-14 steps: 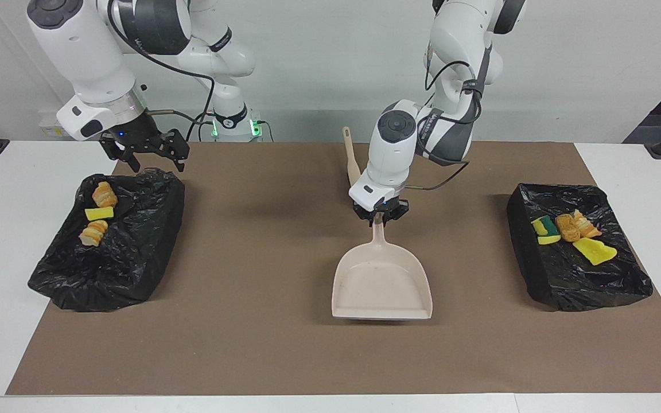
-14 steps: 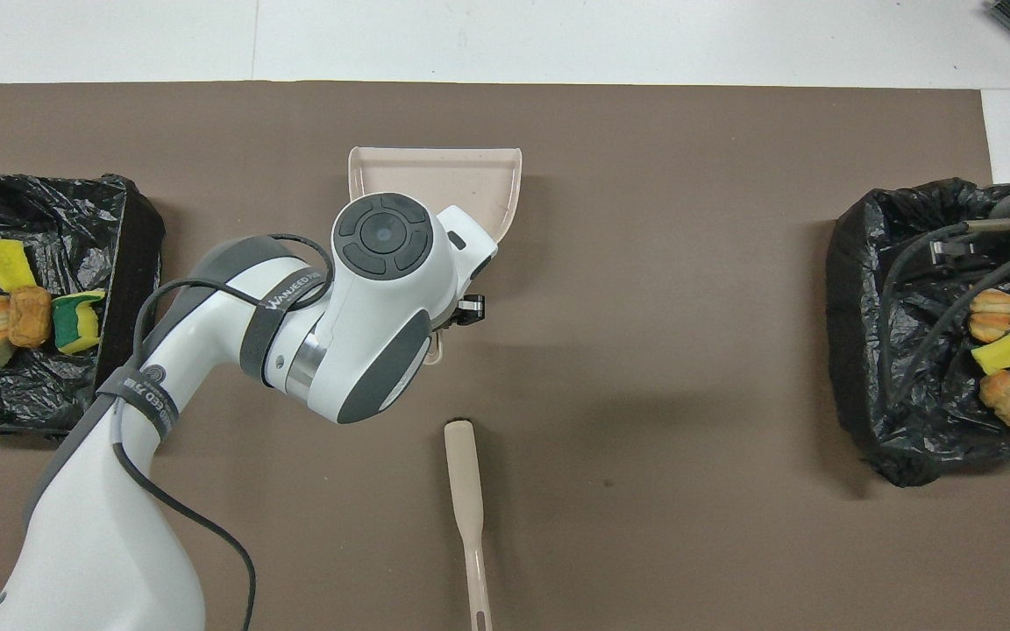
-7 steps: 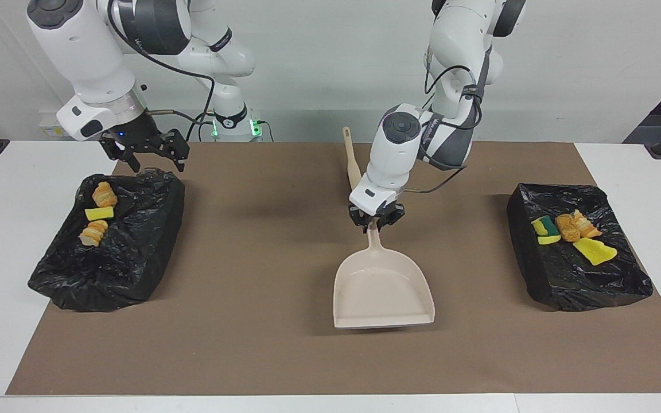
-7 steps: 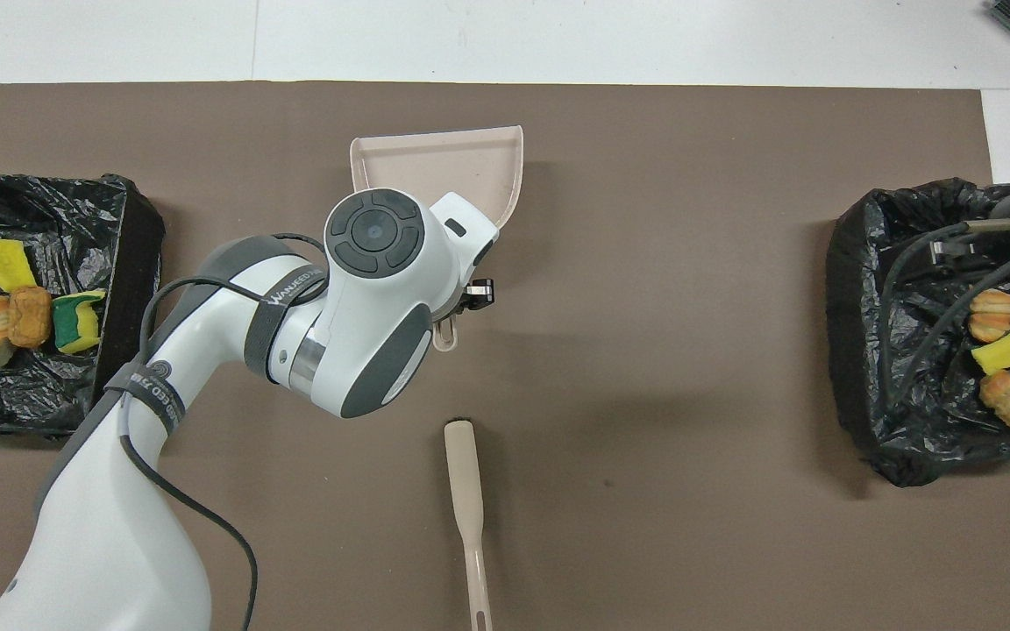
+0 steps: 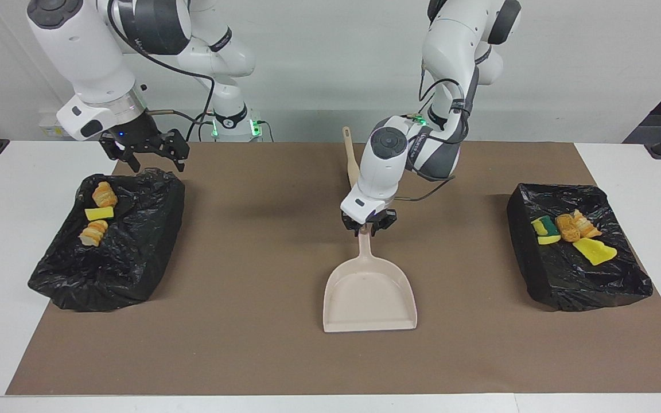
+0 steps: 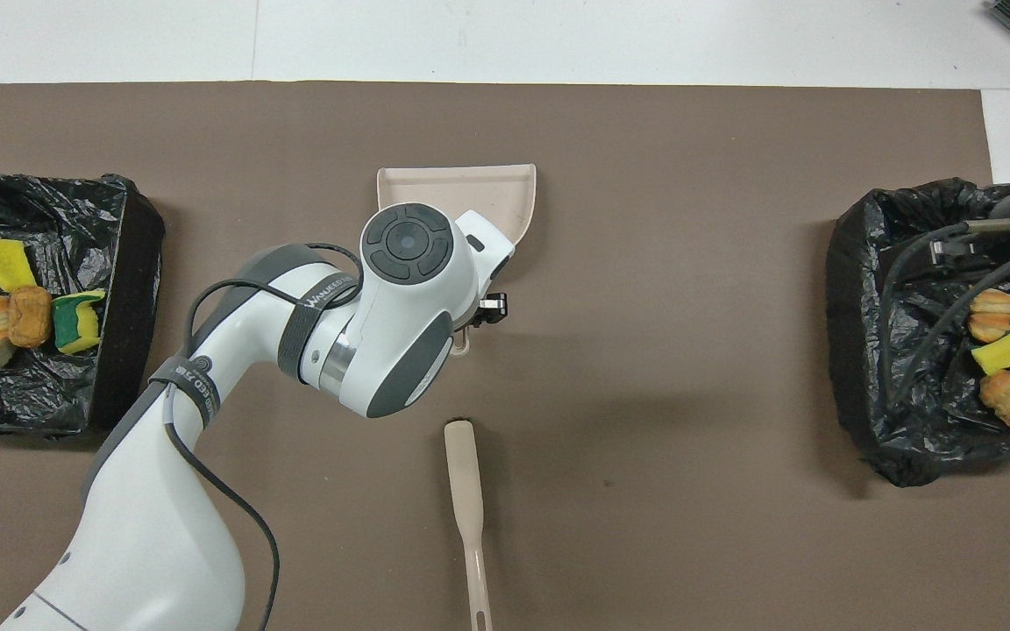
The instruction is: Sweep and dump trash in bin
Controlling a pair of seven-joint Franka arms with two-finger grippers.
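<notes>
- Two black plastic-lined bins [image 5: 109, 245] [image 5: 577, 252]
- Seven scraps of trash: three yellow sponge pieces [image 5: 99, 213], four golden-brown pastry pieces [image 5: 104, 194]
- One beige plastic dustpan [image 5: 369, 292]
- One beige brush handle [image 6: 467, 491]

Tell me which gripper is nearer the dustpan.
Left. The left gripper is at the dustpan handle; the right gripper waits over the bin at its own end.

You'll see three scraps [image 5: 98, 213], two pastry pieces and a yellow sponge, lying in the black-lined bin [image 5: 135, 252] under the right end effector [image 5: 150, 154]. Four more scraps [image 5: 571, 232], one a green-backed sponge, lie in the other bin [image 5: 577, 281], well apart from the left end effector [image 5: 368, 225].
</notes>
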